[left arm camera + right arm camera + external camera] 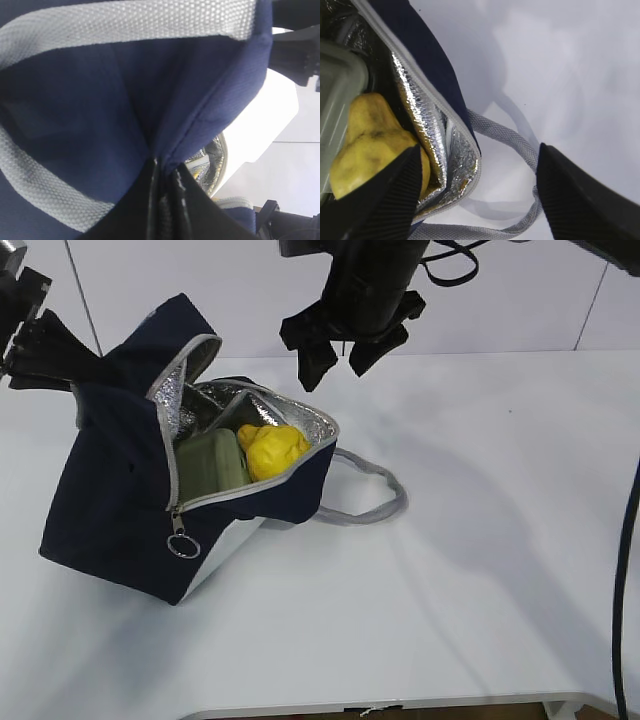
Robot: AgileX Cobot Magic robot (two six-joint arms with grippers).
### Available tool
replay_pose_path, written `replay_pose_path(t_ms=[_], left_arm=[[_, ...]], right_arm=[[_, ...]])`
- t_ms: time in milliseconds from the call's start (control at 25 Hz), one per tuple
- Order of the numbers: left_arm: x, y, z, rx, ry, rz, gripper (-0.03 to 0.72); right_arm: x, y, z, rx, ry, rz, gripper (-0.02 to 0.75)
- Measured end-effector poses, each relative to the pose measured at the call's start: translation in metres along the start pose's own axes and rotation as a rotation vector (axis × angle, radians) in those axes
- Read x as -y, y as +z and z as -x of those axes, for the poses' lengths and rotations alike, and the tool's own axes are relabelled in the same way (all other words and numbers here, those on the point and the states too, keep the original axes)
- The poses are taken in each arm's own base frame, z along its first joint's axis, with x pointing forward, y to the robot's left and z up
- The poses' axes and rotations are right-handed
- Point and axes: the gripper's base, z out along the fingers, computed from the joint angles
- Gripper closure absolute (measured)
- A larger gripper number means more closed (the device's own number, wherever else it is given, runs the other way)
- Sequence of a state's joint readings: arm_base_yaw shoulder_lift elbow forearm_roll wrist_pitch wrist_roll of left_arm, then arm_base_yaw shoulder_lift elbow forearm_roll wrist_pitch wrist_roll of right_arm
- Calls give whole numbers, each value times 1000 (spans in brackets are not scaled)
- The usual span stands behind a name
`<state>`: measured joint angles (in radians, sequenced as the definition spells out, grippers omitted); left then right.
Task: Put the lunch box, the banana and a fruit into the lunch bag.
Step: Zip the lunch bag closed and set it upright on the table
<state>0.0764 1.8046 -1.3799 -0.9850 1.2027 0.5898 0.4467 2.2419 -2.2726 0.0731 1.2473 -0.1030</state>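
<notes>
The exterior view shows the lunch bag (130,500) tilted on the white table (480,540), its mouth gaping toward the right and its flap (165,340) lifted at the far left. The flap is clamped by the left gripper (85,368), whose jaws are pressed together on the navy fabric; in the left wrist view the fabric is seen pinched where the black fingers (165,205) meet, with a grey webbing handle (125,22) running across the top. Inside the foil-lined bag the lunch box (212,462) is seen lying at the left, with the fruit (272,450) just beside it at the right, touching the near rim. The banana cannot be made out for certain. A second grey handle (372,502) lies on the table to the right of the bag. The right gripper (335,358) hangs above the bag's mouth with its jaws spread wide and nothing between them; in the right wrist view its fingers (385,195) frame the corner of the bag's rim and the second grey handle.
</notes>
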Motion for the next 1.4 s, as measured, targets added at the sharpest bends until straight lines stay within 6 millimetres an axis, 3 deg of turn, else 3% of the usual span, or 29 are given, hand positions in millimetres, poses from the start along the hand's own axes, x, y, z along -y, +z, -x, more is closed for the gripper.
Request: replay_pose_path(t_ms=[280, 640, 1200, 1320, 1400], left_arm=[[-1, 0, 0, -4, 6, 6, 690], [-1, 0, -1, -10, 10, 15, 690], [-2, 0, -1, -13, 13, 20, 690], [-2, 0, -1, -13, 13, 20, 690], [-2, 0, -1, -13, 13, 20, 690]], right_arm=[[0, 20, -3, -38, 8, 18, 168], [-1, 26, -4, -47, 6, 26, 169], [7, 64, -12, -122, 17, 26, 169], [6, 70, -13, -132, 20, 38, 208], [6, 72, -14, -135, 21, 45, 293]])
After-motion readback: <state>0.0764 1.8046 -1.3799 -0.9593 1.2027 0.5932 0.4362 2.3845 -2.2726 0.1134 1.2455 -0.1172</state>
